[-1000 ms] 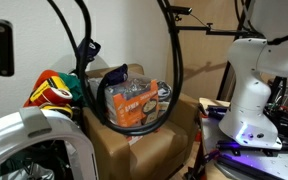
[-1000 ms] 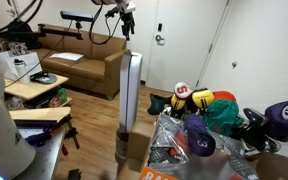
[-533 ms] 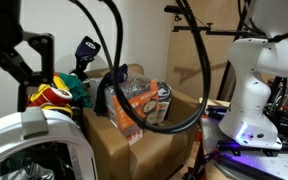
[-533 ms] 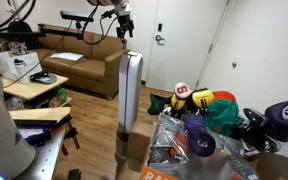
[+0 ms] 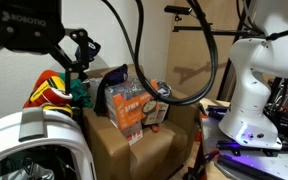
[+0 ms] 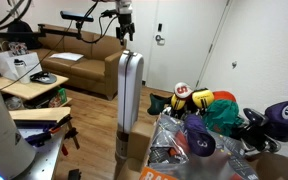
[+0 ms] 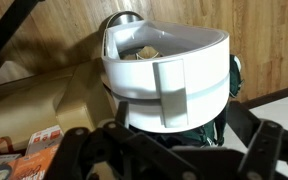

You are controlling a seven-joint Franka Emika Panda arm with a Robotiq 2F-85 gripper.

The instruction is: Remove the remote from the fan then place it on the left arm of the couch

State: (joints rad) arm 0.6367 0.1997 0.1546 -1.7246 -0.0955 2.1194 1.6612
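One white fan [image 6: 130, 95], one tan-brown couch [image 6: 79, 62] behind the fan, one end effector [image 6: 125, 36] above the fan, one cardboard box [image 5: 134, 145] near the fan

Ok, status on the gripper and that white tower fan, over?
Black gripper open, empty, hovering above tall white plastic fan. No remote made out on fan top. Nothing between gripper and fan in wrist view. Tan-brown couch beyond.

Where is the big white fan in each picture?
In an exterior view: the fan fills the bottom left corner, very close.
In an exterior view: it stands tall and thin near the middle.
Wrist view: seen from above, in the middle.
Shared landmark: the red and yellow cloth thing, in both exterior views.
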